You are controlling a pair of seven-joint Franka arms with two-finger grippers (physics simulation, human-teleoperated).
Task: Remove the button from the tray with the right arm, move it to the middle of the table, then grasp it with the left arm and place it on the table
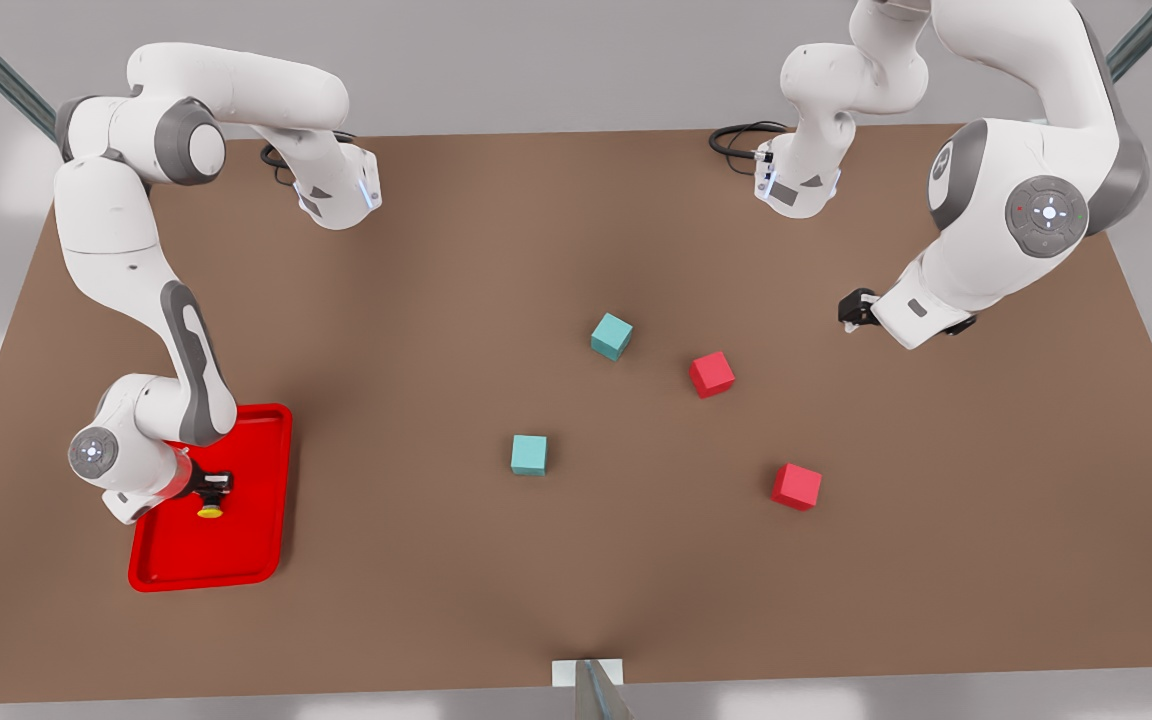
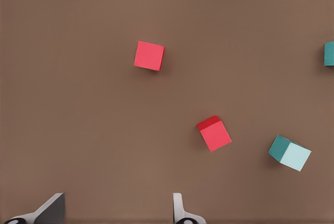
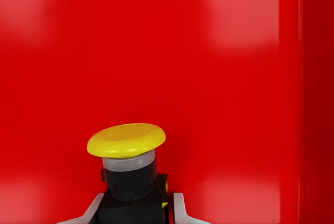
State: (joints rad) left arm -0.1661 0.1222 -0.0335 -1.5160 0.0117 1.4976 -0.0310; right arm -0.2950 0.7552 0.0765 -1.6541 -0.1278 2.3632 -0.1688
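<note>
Button (image 3: 128, 153) sits between the right gripper's (image 3: 134, 211) two pale fingertips (image 3: 180, 208), dark boxy body pinched at both sides, round yellow cap pointing away from the wrist. Right gripper clenched on the button, seen close in the right wrist view; behind it, the glossy red floor of the tray (image 3: 235, 78), raised rim along one edge.

Front view: right gripper (image 1: 213, 487) is over the tray (image 1: 256, 540), at the front view's left, near edge of the table (image 1: 436, 280). Yellow cap of the button (image 1: 210, 511) shows just below the black fingers, inside the tray's outline. Cannot tell whether the button touches the tray floor or is just lifted off it. Right arm (image 1: 151, 300) bends down from its base at the far left corner.

Left gripper (image 2: 115, 211): fingers spread wide, nothing between them, bare brown table beneath in the left wrist view. In the front view the left gripper (image 1: 854, 310) hangs at the front view's right, above the table, well apart from the tray. Left arm (image 1: 1026, 200) waits there.

Loose on the table, mid to right: two teal cubes (image 1: 612, 336) (image 1: 529, 455) and two red cubes (image 1: 712, 374) (image 1: 796, 486), all apart from one another. The left wrist view takes in both red cubes (image 2: 149, 56) (image 2: 214, 133), one teal cube (image 2: 290, 152) and another teal cube (image 2: 329, 54) at the frame's edge
</note>
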